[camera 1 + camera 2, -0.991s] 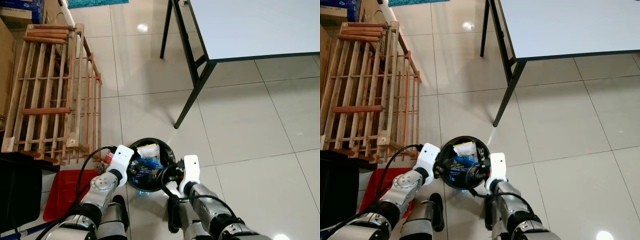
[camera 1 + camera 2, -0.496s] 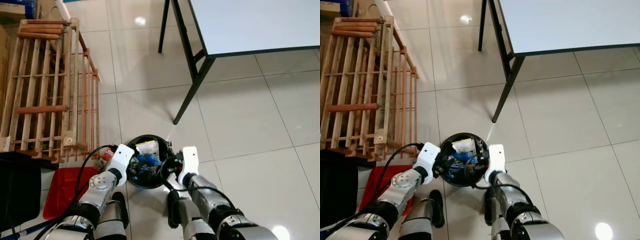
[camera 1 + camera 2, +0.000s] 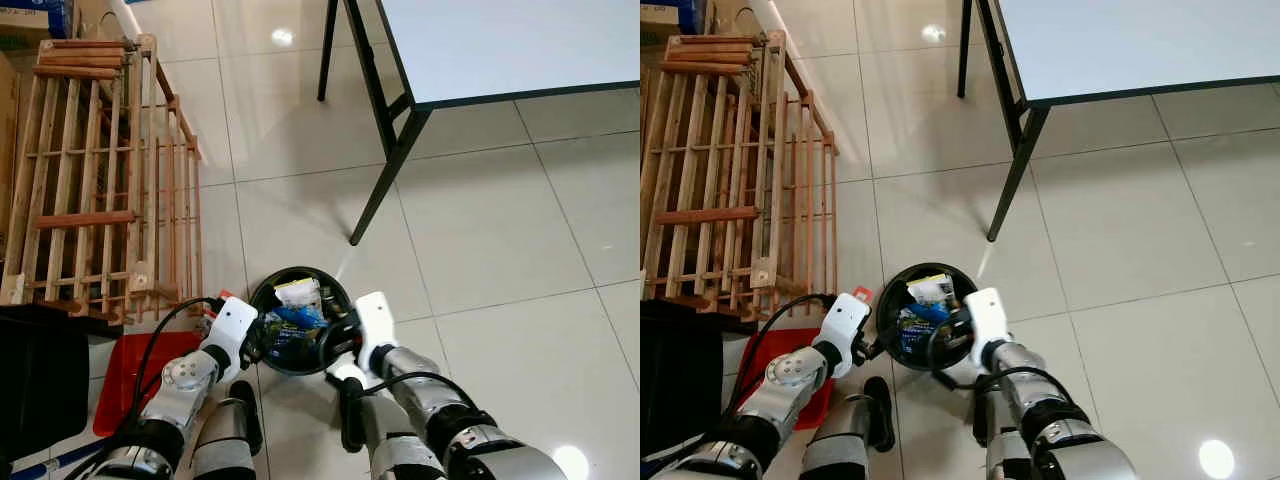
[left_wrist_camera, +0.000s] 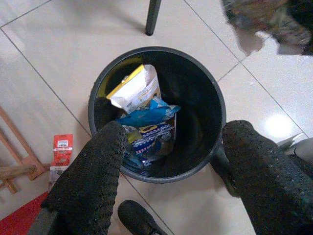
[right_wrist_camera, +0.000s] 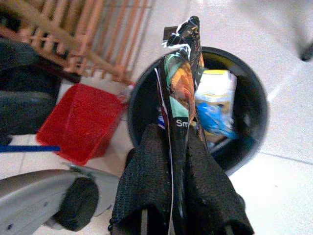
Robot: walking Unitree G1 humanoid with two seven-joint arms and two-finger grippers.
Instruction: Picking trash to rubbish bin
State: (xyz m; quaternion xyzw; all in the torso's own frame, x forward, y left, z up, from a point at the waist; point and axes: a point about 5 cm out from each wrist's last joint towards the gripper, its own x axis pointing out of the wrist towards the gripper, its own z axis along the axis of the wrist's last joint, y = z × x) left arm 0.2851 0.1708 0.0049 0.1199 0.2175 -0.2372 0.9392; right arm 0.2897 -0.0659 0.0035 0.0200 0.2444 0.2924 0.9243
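Observation:
A round black rubbish bin stands on the tiled floor just ahead of me, between my two arms. Inside lie a white and yellow packet, a blue wrapper and other wrappers. My right gripper is shut on a dark snack wrapper with orange and green print, held over the bin's right side. My left gripper hangs open above the bin, its fingers spread to either side of it. In the eye views the left gripper and right gripper flank the bin.
A wooden slatted rack lies at the left, with a red tray and a black box nearer me. A small red packet lies on the floor beside the bin. A white table on black legs stands ahead right.
My right gripper has turned a little with the wrapper, still over the bin. The left arm has drawn back a little to the left. The camera has shifted slightly.

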